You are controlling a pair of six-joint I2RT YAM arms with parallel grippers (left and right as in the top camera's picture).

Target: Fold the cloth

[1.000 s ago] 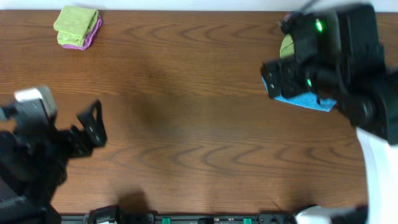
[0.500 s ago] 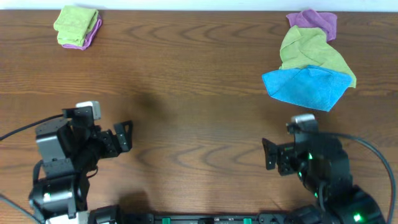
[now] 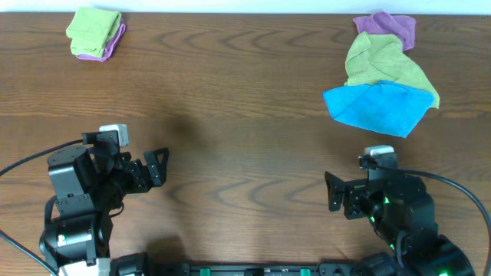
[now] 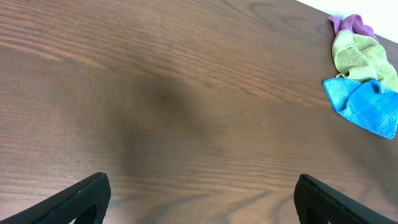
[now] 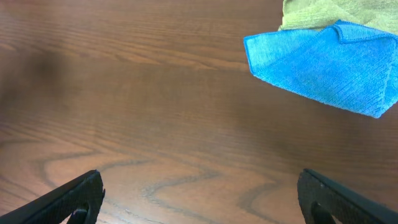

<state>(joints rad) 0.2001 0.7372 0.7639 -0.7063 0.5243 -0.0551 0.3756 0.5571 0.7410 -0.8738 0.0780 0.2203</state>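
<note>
Overhead is showing the cloth (image 3: 92,27) sitting folded atop a purple cloth (image 3: 115,43) at the table's far-left corner, left gripper (image 3: 159,167) and right gripper (image 3: 331,192) both hanging open and empty near the front; it's looking soft, light and limp, so pinching a corner is looking best.
</note>
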